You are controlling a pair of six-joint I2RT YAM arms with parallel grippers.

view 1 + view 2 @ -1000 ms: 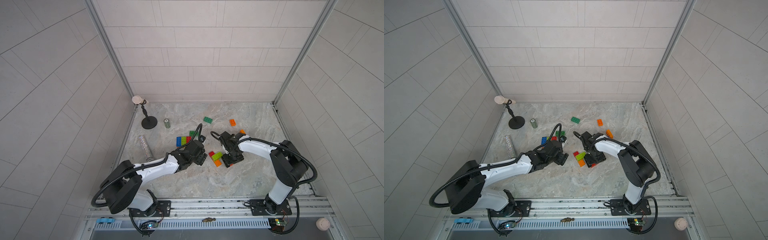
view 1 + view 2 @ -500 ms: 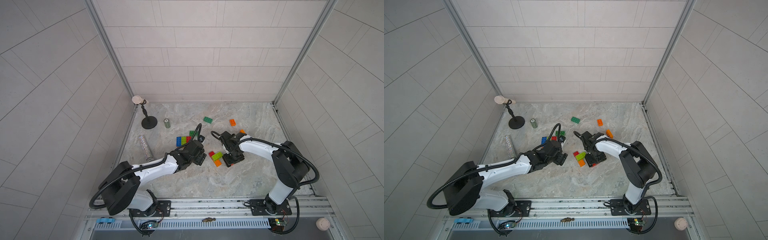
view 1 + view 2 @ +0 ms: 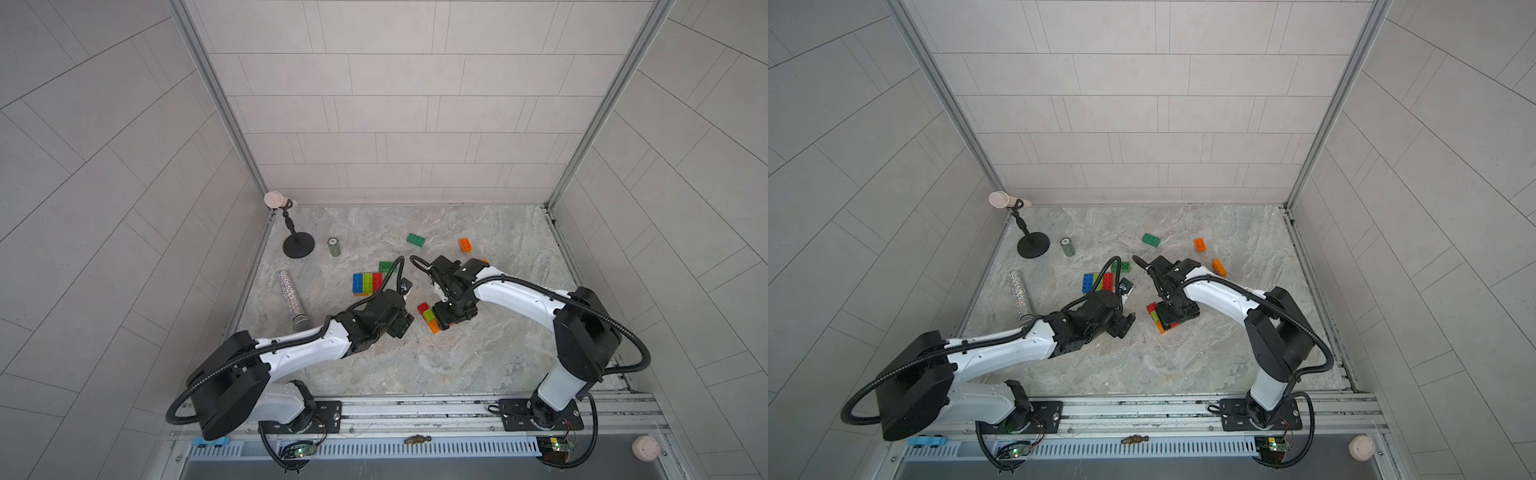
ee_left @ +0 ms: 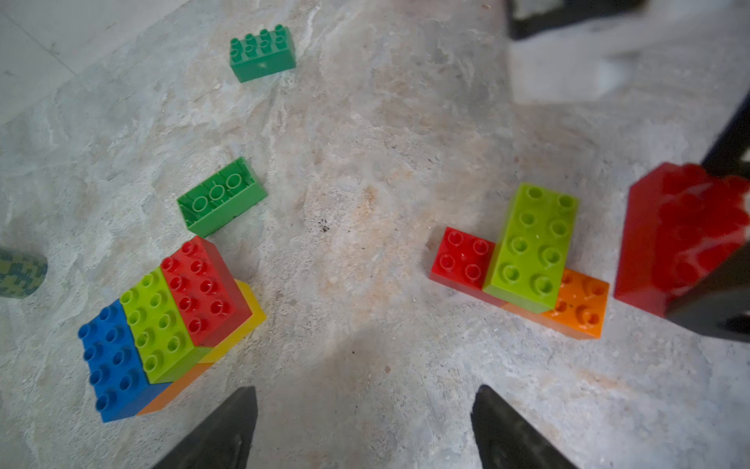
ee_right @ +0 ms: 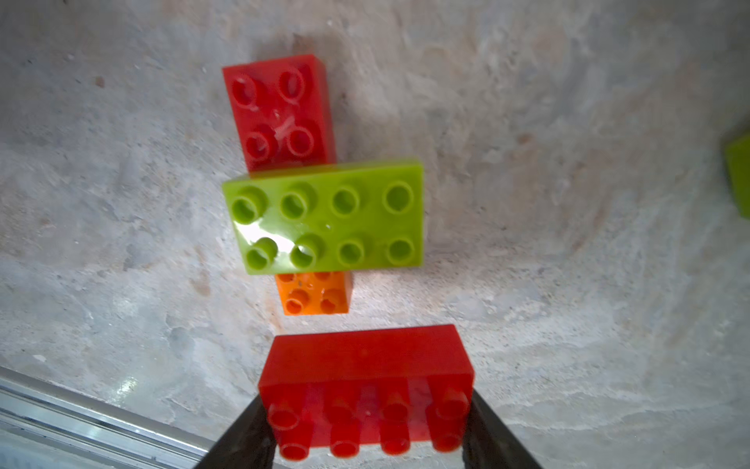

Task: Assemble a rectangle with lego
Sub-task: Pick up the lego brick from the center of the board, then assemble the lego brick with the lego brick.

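My right gripper (image 5: 365, 426) is shut on a red lego brick (image 5: 365, 361), gripping its two short ends with the studs facing the camera. Just beyond it on the table lies a small assembly: a lime brick (image 5: 324, 215) set crosswise over a red brick (image 5: 280, 109) and an orange brick (image 5: 312, 296). In a top view the right gripper (image 3: 451, 311) hangs at the assembly's (image 3: 428, 318) right side. My left gripper (image 4: 365, 410) is open and empty over bare table, also seen in a top view (image 3: 401, 326). A block of blue, lime and red bricks (image 4: 162, 320) sits on yellow and orange ones.
Two dark green bricks (image 4: 261, 52) (image 4: 221, 197) lie loose, one overturned. Two orange bricks (image 3: 465, 244) (image 3: 1219, 268) lie behind the right arm. A green can (image 3: 334, 247), a glittery tube (image 3: 291, 297) and a black stand (image 3: 298, 245) occupy the left side.
The right jaws have narrowed slightly on the red brick. The right arm has moved left toward the assembly; the left arm has stayed almost where it was.
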